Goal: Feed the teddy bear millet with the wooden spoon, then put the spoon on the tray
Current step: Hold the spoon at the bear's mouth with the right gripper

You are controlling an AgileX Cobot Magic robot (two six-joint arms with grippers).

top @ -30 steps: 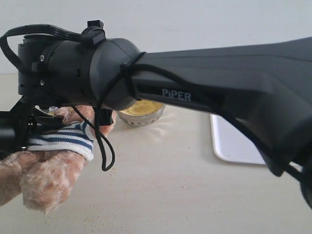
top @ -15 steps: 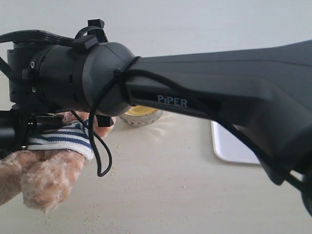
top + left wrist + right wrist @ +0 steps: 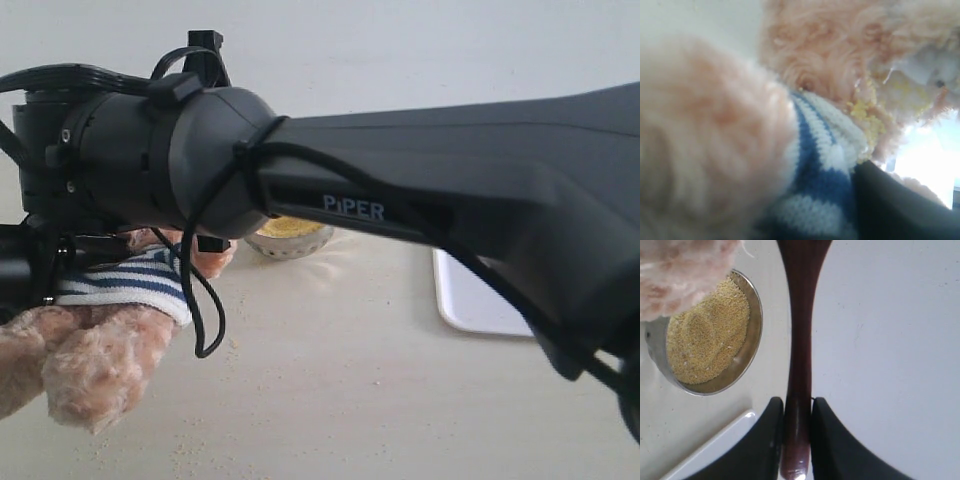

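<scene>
Closest of all, the right arm (image 3: 450, 170) stretches across from the right side to the left, a big black sleeve that hides most of the desk (image 3: 350, 400) behind it. Its claw can't be seen from out here. The wrist view shows the right gripper (image 3: 797, 405) closed narrow on the wooden spoon (image 3: 800, 340). Both dark fingers (image 3: 771, 440) pinch the thin handle near its end, and the spoon runs straight out from the claw. Its oval bowl widens at the frame edge and passes out of sight, so I can't tell whether it carries any grain.

At the desk's near left corner is the teddy bear (image 3: 90, 350), with its fluffy legs toward me and its striped shirt (image 3: 130, 285) just under the arm's wrist. The left gripper (image 3: 60, 262) comes in from the left edge and has the bear by the body. Up close one black finger (image 3: 895, 205) presses into the blue-and-white knit, and the other is lost behind fur. Yellow grains (image 3: 865, 112) cling to the fur just above the collar.

Loose grains (image 3: 200, 450) are sprinkled over the near part of the desk.

Farther back, about the middle, stands the metal bowl (image 3: 300, 245) heaped with millet (image 3: 705, 340), just beside the spoon's handle and not touching it. The bear's fur overhangs the bowl's rim. The tray (image 3: 480, 295) lies toward the right edge, well apart from the bear, and one rounded corner of it sits just beside the right claw's fingers.
</scene>
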